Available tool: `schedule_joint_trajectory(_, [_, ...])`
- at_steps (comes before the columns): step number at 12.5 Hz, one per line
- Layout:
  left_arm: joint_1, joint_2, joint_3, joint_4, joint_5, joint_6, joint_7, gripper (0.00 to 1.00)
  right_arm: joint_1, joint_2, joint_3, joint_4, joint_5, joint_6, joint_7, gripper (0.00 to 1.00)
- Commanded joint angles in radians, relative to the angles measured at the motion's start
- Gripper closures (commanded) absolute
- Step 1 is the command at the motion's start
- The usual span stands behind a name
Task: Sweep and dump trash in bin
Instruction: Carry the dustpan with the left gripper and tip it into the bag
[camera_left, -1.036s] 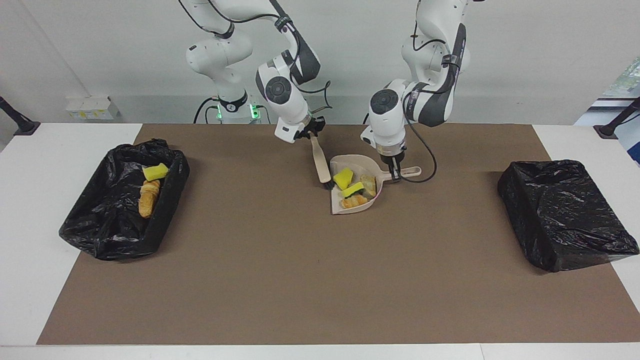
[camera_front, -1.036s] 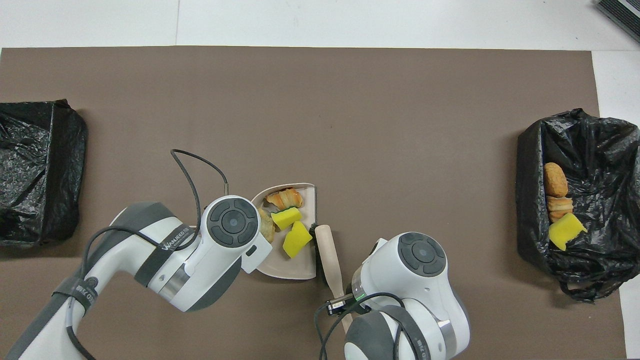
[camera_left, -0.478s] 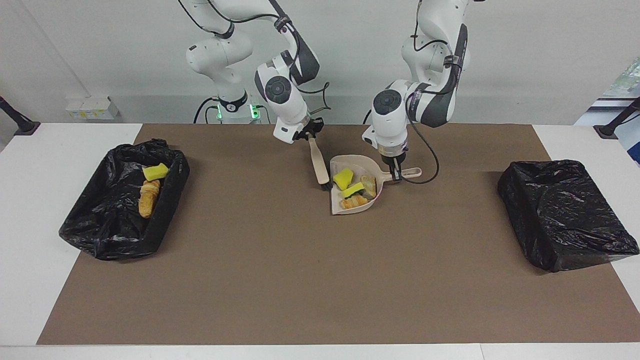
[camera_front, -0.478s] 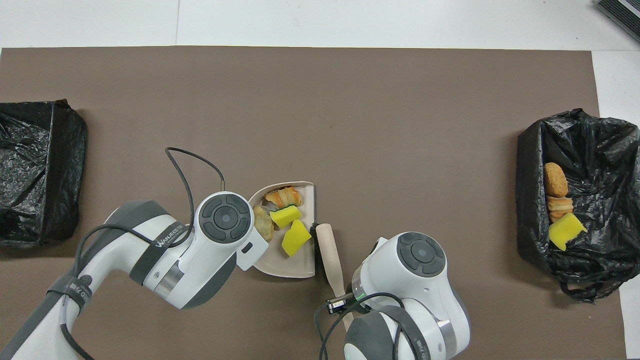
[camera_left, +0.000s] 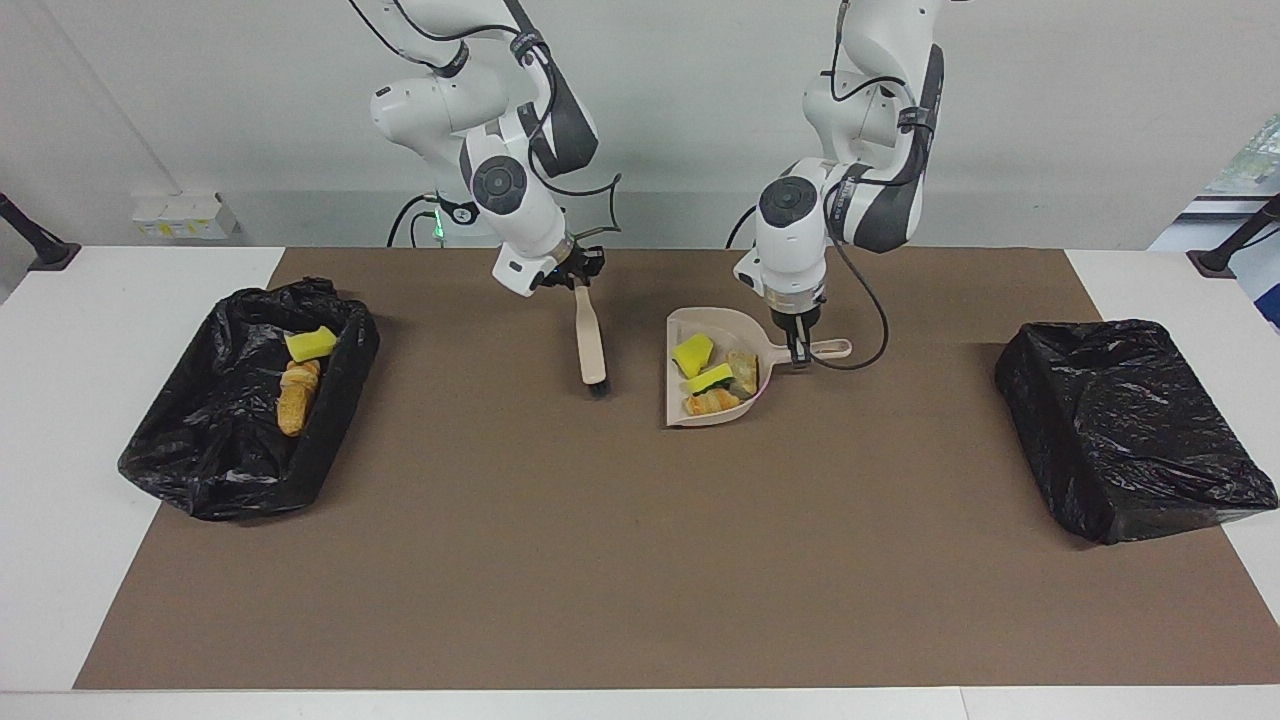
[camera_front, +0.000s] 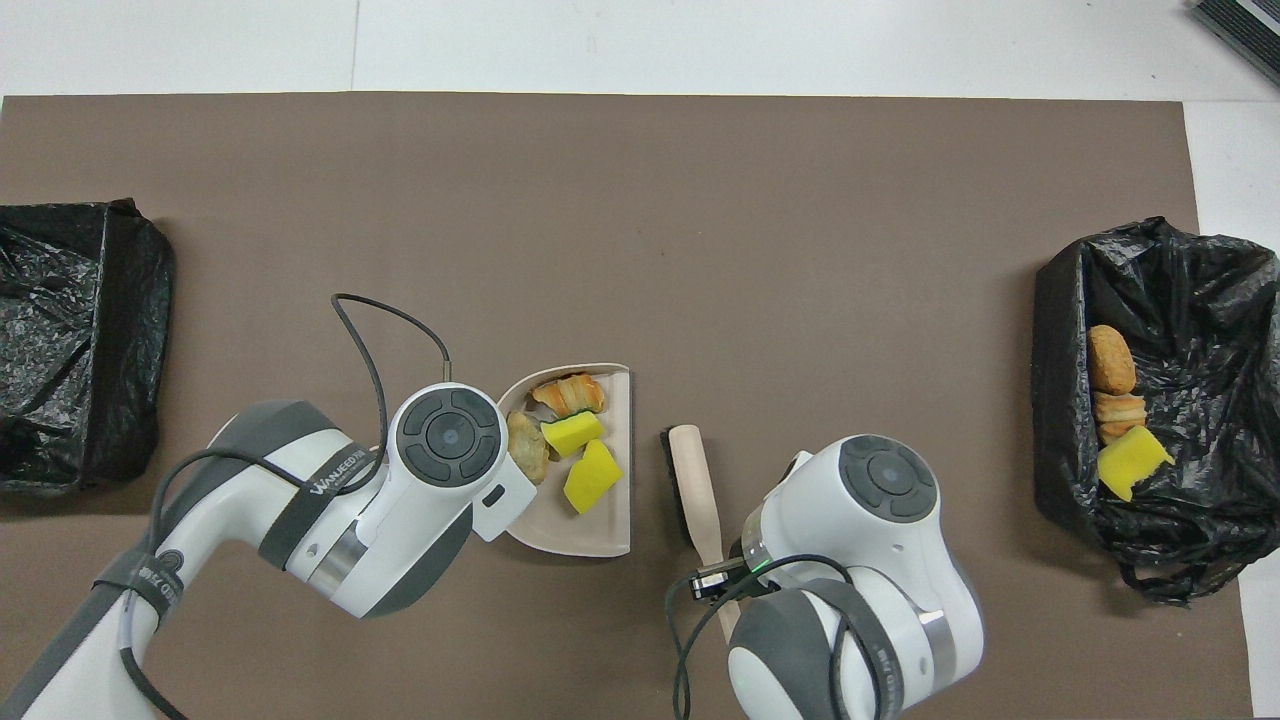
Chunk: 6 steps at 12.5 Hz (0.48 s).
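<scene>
Overhead view: left jaws (camera_left: 797, 352) clamp dustpan (camera_front: 610, 520), right jaws (camera_left: 580, 280) clamp brush (camera_front: 690, 480) beside its open edge.

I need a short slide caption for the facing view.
Left gripper holds loaded dustpan; right gripper holds brush beside it.

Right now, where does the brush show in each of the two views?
Facing view: the brush hangs a little toward the picture's left of centre, beside the dustpan.
Overhead view: the brush is low and just right of centre.
Shared landmark: the dustpan with four trash pieces in it.
</scene>
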Motion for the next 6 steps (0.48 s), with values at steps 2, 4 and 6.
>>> schedule_joint_trajectory(2, [0.160, -0.102, 0.003, 0.030, -0.043, -0.004, 0.251, 1.00, -0.010, -0.061, 0.020, -0.008, -0.072, -0.027, 0.154, 1.00])
schedule_joint_trajectory(4, [0.254, -0.113, 0.005, 0.093, -0.044, -0.075, 0.321, 1.00, 0.048, -0.065, 0.021, -0.008, -0.072, 0.003, 0.211, 1.00])
schedule_joint_trajectory(6, [0.355, -0.105, 0.007, 0.165, -0.057, -0.120, 0.391, 1.00, 0.131, -0.067, 0.021, -0.004, -0.072, 0.016, 0.307, 1.00])
